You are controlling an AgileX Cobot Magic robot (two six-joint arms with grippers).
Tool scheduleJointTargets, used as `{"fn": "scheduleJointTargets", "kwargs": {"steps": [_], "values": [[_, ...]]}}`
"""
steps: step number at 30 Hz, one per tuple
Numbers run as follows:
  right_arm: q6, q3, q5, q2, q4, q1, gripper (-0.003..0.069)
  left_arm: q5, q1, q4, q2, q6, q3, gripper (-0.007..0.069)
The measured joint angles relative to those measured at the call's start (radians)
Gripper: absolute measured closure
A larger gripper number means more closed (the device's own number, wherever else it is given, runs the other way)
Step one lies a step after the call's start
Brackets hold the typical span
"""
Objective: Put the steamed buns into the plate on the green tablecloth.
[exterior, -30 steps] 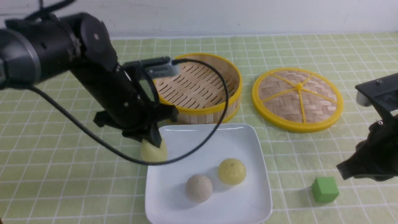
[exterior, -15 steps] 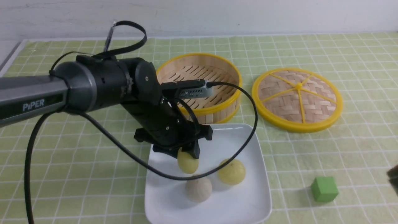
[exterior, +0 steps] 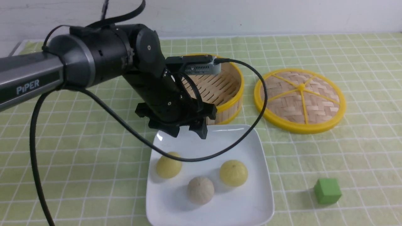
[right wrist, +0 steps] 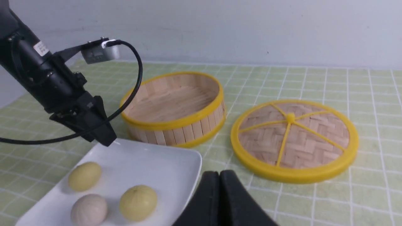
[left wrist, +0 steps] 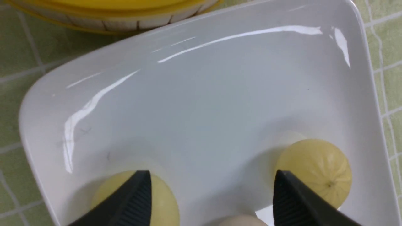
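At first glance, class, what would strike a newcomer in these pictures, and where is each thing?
The black left gripper hangs open over the far side of the white plate. On the plate lie two yellow steamed buns and a grey bun. Behind it stand the steamer basket and, to the right, the woven lid.

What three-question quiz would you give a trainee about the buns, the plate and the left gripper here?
1. True or false: both yellow buns lie on the white plate.
2. The left gripper is: A) open above the plate; B) shut on a bun; C) shut and empty.
3. Fill in: the green cube rests on the ___.
Key: 1 true; 2 A; 3 green tablecloth.
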Motion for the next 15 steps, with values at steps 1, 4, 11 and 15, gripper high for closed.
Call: {"fn": "scheduleJointTargets", "kwargs": {"steps": [1, 4, 11, 15], "values": [[0.0, 0.009, -0.005, 0.0, 0.0, 0.0, 0.0658, 0.002, 0.0, 0.0, 0.0, 0.0, -0.002, 0.012], [0.002, 0.036, -0.037, -0.001, 0.0, 0.0, 0.0658, 0.016, 0.0, 0.0, 0.0, 0.0, -0.006, 0.0202], [0.002, 0.043, -0.052, -0.001, 0.0, 0.0, 0.0654, 0.035, 0.0, 0.022, 0.0, 0.005, -0.006, 0.0585], [0.002, 0.044, -0.052, -0.001, 0.0, 0.0, 0.0651, 0.027, 0.0, 0.025, 0.0, 0.008, -0.006, 0.0622]]}}
